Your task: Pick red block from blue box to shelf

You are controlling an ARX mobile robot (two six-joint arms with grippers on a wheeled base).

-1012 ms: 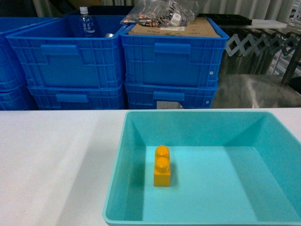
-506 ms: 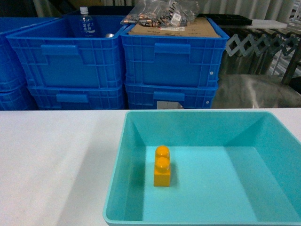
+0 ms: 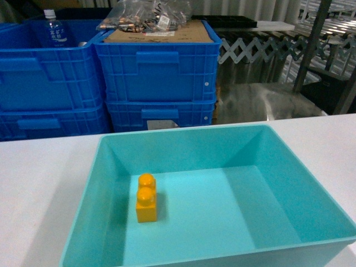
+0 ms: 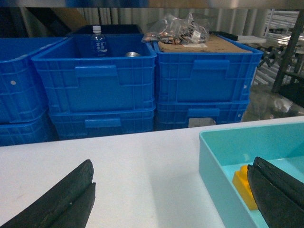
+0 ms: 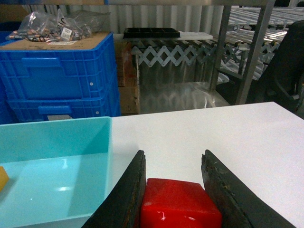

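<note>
The red block [image 5: 180, 209], a glossy cube-shaped brick, sits clamped between the two dark fingers of the right claw [image 5: 173, 190], above the white bench just right of the blue box [image 3: 105, 167]. That box, a shallow turquoise tray with sloping walls, rests upright at the bench's near edge. Steel shelf posts [image 5: 251, 52] stand beyond the far edge.

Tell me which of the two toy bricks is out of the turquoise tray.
The red block, clamped in the right gripper above the white table. The yellow-orange two-stud brick stands inside the blue box.

Blue box [image 3: 100, 161] on white table [image 3: 39, 183]
</note>
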